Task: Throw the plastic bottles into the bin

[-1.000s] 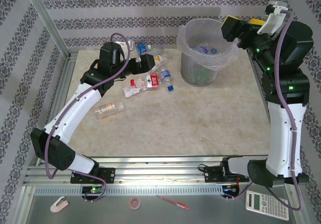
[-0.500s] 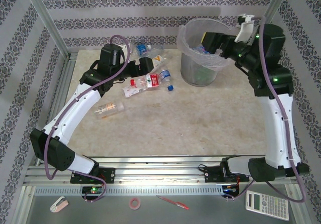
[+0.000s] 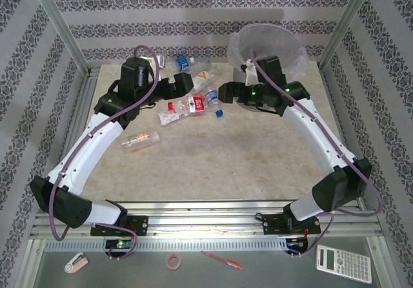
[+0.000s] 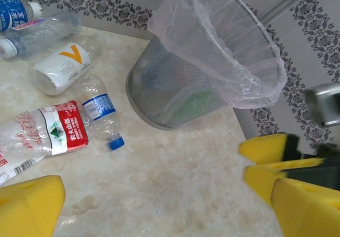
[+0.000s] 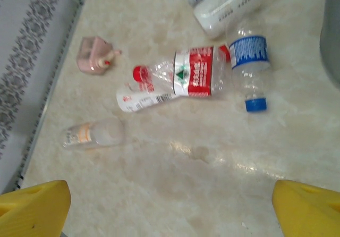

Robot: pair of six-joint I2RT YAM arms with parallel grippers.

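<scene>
The left gripper (image 4: 167, 208) hovers released, jaws wide and empty, over the tabletop (image 3: 245, 165). Crumpled clear plastic bottles (image 3: 186, 106) lie just beside it (a red-labelled bottle (image 5: 196, 77) next to a blue-capped bottle (image 5: 249, 61)). The right gripper (image 5: 170, 208) hangs released too, before the bag-lined grey bin (image 4: 154, 96).

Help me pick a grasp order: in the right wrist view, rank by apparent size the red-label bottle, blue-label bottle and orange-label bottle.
1. Red-label bottle, largest.
2. Blue-label bottle, slightly smaller.
3. Orange-label bottle, smallest, despite lying nearest the camera.
</scene>
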